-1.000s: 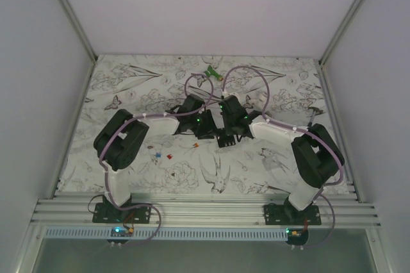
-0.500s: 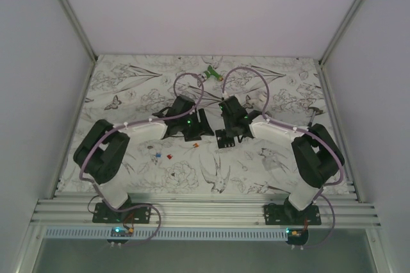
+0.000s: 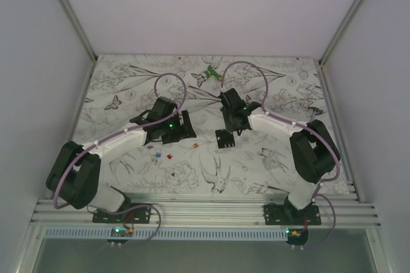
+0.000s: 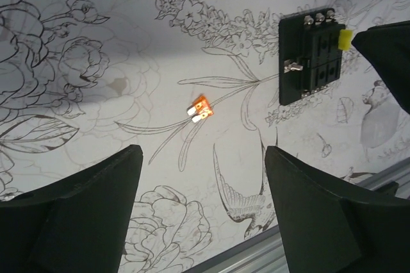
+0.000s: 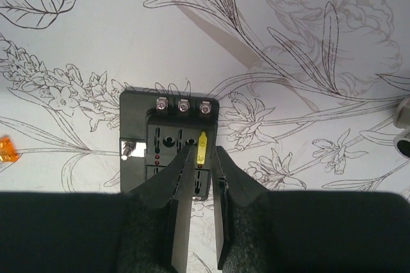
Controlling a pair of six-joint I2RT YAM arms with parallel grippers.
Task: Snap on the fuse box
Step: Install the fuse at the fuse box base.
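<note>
Tabletop (image 3: 128,81) printed with flowers holds fuse box (image 3: 225,139) between pale walls (image 3: 211,10).

Fuse box (image 3: 225,139) lying flat on floral counter (image 3: 128,93). Right tool (image 3: 230,129) hovering at its far edge; left tool (image 3: 187,125) hanging apart, leftward. Loose fuses (image 3: 169,156) lying nearside of left tool.

Black fuse box (image 5: 168,135), yellow fuse (image 5: 202,147); orange fuse (image 4: 202,109) on whitish, perhaps grey-inked floral table (image 4: 83,125).

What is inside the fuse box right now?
In the fuse box, one yellow fuse sits in a slot; the other visible slots look empty. The right end effector covers the lower rows.
</note>
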